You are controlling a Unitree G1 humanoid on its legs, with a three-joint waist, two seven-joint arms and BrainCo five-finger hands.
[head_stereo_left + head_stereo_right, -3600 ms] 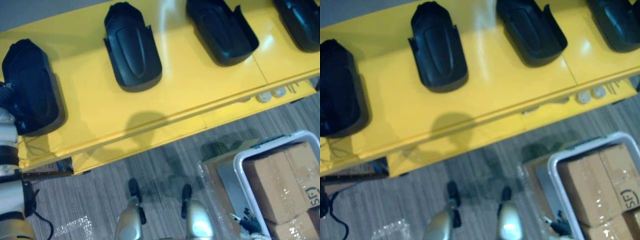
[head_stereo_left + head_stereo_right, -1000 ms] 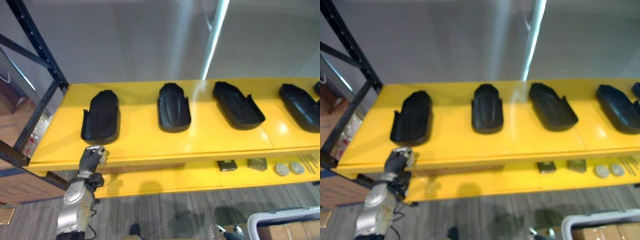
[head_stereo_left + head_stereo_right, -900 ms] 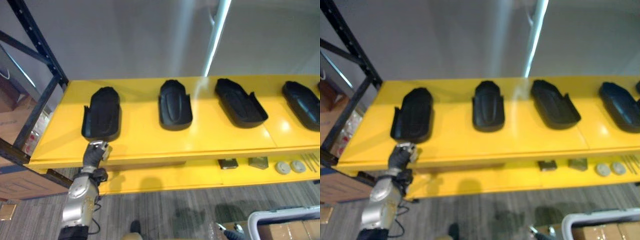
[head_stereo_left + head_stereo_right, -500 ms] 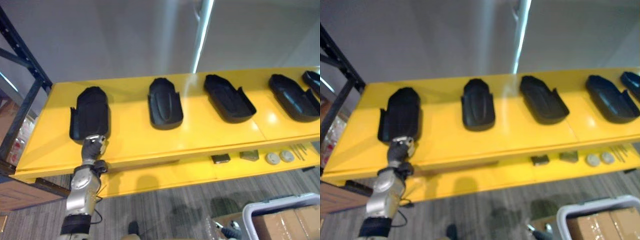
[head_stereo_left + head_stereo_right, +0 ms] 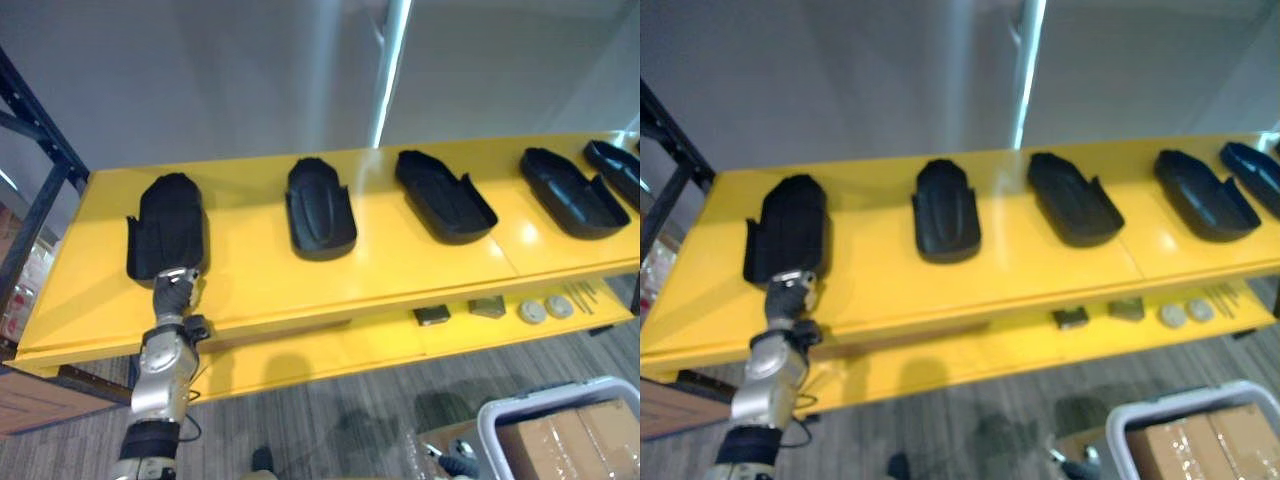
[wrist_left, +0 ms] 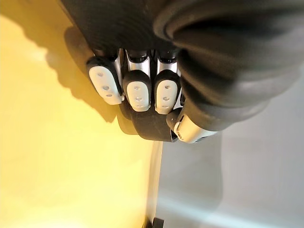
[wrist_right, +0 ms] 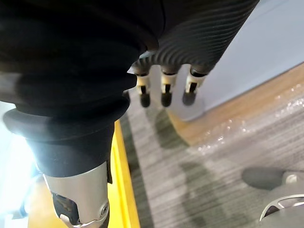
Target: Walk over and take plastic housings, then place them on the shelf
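Several black plastic housings lie in a row on the yellow shelf (image 5: 400,270): the leftmost housing (image 5: 165,225), a second housing (image 5: 320,207), a third housing (image 5: 445,195) and more to the right (image 5: 562,190). My left hand (image 5: 173,290) is curled into a fist at the near end of the leftmost housing, right at the shelf's front. In the left wrist view its fingers (image 6: 137,90) are folded tight above the yellow surface (image 6: 57,166) with nothing seen in them. My right hand (image 7: 164,90) hangs over the grey floor with straight fingers, holding nothing.
A lower yellow shelf (image 5: 330,350) carries small metal parts (image 5: 432,315) and discs (image 5: 533,311). A white bin (image 5: 500,420) with cardboard boxes stands on the floor at the lower right. A black rack upright (image 5: 40,170) rises at the left. A grey wall backs the shelf.
The camera has shifted, so the shelf sits differently in the picture. My left fist has moved to the near end of the leftmost housing.
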